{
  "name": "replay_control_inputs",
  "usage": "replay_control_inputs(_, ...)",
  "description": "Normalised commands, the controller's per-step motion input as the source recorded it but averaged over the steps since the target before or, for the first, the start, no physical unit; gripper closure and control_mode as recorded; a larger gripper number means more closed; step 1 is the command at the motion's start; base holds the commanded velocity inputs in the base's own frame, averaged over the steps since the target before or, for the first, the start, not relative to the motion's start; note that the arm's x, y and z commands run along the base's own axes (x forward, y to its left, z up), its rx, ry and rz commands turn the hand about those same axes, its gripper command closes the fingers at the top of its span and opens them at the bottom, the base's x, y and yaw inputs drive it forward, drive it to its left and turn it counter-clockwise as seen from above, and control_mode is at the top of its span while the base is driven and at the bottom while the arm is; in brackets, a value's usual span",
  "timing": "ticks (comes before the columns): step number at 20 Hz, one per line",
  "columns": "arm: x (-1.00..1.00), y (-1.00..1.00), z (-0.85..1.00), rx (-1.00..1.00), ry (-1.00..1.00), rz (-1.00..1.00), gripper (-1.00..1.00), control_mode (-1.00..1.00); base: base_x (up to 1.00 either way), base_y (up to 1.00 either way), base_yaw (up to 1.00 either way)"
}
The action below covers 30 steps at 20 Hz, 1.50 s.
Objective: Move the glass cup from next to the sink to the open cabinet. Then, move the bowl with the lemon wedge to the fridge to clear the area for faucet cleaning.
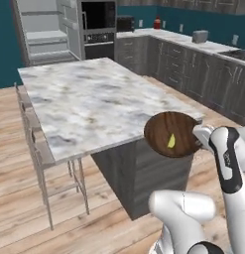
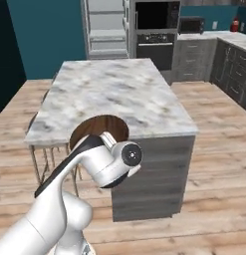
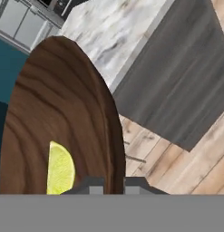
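While the dark wooden bowl (image 1: 168, 134) hangs in the air beside the near corner of the marble island (image 1: 89, 99), you can see the yellow lemon wedge (image 1: 171, 141) lying inside it, low against the wall. In the hand view the bowl (image 3: 63, 118) sits right against the camera, its rim running between the two finger tips, and the lemon wedge (image 3: 60, 170) rests to the left of them. Your gripper (image 3: 114, 183) is clamped narrowly on that rim, so it is holding the bowl by its edge. From the left base view the gripper (image 1: 201, 136) meets the bowl at its right side, with the white arm rising behind it.

In the right base view you catch the bowl (image 2: 97, 127) partly behind the arm's wrist, overlapping the island's near edge (image 2: 114, 137). Under the island's left side stand pale metal-legged stools (image 1: 39, 154) on the wooden floor (image 1: 15, 218).

Beyond the island, the open fridge (image 1: 47, 30) shows its pale shelves against the teal wall, well apart from the bowl. Next to it sits a black wall oven (image 1: 98, 25), and grey drawer units (image 1: 193, 74) run along the right under a marble counter.
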Motion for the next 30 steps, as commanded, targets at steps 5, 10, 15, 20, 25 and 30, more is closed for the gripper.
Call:
replay_control_inputs(5,0.0,0.0,0.0,0.0,0.0,0.0,1.0,1.0,0.03,1.0,0.26)
replay_control_inputs(10,0.0,0.0,0.0,0.0,0.0,0.0,1.0,1.0,0.26,1.0,0.11)
replay_control_inputs(15,0.0,0.0,0.0,0.0,0.0,0.0,1.0,1.0,0.5,1.0,0.04)
replay_control_inputs(20,0.0,0.0,0.0,0.0,0.0,0.0,1.0,1.0,0.59,1.0,0.05)
replay_control_inputs(25,0.0,0.0,0.0,0.0,0.0,0.0,1.0,1.0,0.72,1.0,0.08)
replay_control_inputs(30,0.0,0.0,0.0,0.0,0.0,0.0,1.0,1.0,0.69,1.0,0.11)
